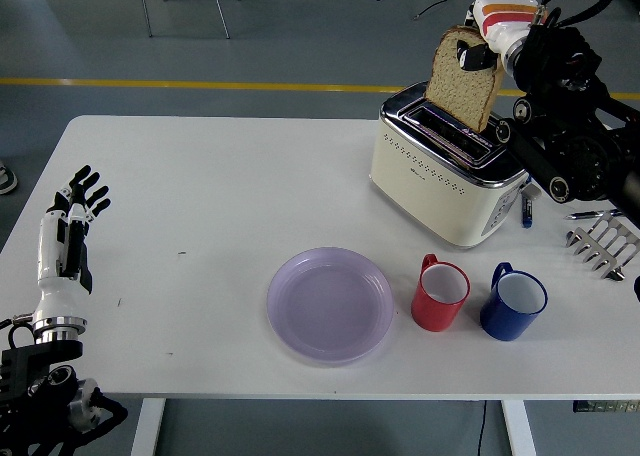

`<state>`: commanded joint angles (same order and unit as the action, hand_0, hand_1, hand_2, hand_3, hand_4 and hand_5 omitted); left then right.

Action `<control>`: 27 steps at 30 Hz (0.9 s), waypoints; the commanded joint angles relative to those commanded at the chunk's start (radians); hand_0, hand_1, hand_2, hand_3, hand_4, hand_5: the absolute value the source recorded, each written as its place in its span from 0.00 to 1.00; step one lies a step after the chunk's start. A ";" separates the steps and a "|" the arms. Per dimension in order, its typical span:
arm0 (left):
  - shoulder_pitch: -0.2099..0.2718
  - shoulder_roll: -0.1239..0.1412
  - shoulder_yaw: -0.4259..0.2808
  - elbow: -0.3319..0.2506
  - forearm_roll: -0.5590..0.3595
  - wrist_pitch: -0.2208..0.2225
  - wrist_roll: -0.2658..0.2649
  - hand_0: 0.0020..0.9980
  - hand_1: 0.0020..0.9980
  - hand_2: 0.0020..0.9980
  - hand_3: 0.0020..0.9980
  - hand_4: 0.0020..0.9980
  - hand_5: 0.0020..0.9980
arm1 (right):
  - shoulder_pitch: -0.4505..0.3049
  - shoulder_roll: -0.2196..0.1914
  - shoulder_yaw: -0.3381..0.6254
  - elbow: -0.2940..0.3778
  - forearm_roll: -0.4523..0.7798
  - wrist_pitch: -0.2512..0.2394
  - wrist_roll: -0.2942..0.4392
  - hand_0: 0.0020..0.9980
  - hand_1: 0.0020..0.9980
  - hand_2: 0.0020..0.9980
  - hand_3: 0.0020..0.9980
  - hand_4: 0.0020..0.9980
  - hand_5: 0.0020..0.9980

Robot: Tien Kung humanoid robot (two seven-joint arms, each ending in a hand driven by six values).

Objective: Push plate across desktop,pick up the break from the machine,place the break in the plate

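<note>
Right arm: I see it coming in from the right edge, black, bent upward with the wrist raised high near the top of the view.
Right robot hand (487,42): it sits at the top right, black fingertips (470,54) pinched on the slice of bread (463,79), which hangs in the air.
Left arm: it rests at the lower left corner, forearm pointing up and away from me.
Left robot hand (74,213): fingers spread, holding nothing, over the left end of the surface (210,226).
</note>
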<state>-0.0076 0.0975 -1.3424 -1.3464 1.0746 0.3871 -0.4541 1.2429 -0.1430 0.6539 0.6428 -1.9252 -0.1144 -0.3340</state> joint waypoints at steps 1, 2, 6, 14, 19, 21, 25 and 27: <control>-0.001 0.000 0.000 -0.001 0.000 0.000 0.000 0.75 0.80 0.89 0.87 0.50 0.88 | -0.004 -0.007 0.016 0.024 -0.008 0.000 0.000 0.18 0.25 0.31 0.40 0.26 0.08; -0.001 0.000 0.001 -0.001 0.001 0.000 0.000 0.75 0.80 0.89 0.87 0.50 0.88 | -0.006 -0.012 0.029 0.046 -0.014 0.000 0.000 0.18 0.25 0.31 0.40 0.26 0.08; -0.003 0.003 -0.004 -0.003 0.002 0.001 -0.001 0.75 0.80 0.89 0.87 0.50 0.88 | -0.018 -0.049 0.084 0.175 -0.022 0.000 -0.008 0.14 0.20 0.29 0.39 0.26 0.07; 0.003 0.002 0.003 -0.002 0.000 0.001 -0.002 0.76 0.80 0.89 0.87 0.50 0.88 | -0.040 -0.085 0.089 0.343 0.118 0.015 -0.017 0.12 0.19 0.28 0.38 0.27 0.07; 0.011 0.004 0.015 0.000 -0.001 0.002 -0.002 0.75 0.80 0.89 0.87 0.50 0.88 | -0.073 -0.100 0.050 0.419 0.303 0.069 -0.016 0.11 0.18 0.28 0.38 0.26 0.07; 0.015 0.007 0.018 -0.001 0.000 0.002 -0.003 0.76 0.80 0.89 0.87 0.50 0.89 | -0.087 -0.106 0.029 0.448 0.380 0.086 -0.019 0.11 0.18 0.28 0.38 0.26 0.07; 0.022 0.011 0.019 -0.001 -0.001 0.003 -0.003 0.76 0.80 0.89 0.87 0.50 0.89 | -0.108 -0.115 -0.019 0.500 0.498 0.106 -0.024 0.11 0.18 0.28 0.38 0.26 0.07; 0.024 0.012 0.020 -0.001 -0.001 0.003 -0.003 0.76 0.80 0.89 0.87 0.50 0.89 | -0.114 -0.117 -0.034 0.518 0.532 0.111 -0.024 0.11 0.18 0.27 0.38 0.25 0.07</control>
<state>0.0164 0.1094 -1.3221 -1.3479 1.0734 0.3903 -0.4576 1.1287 -0.2602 0.6195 1.1611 -1.3931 -0.0034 -0.3576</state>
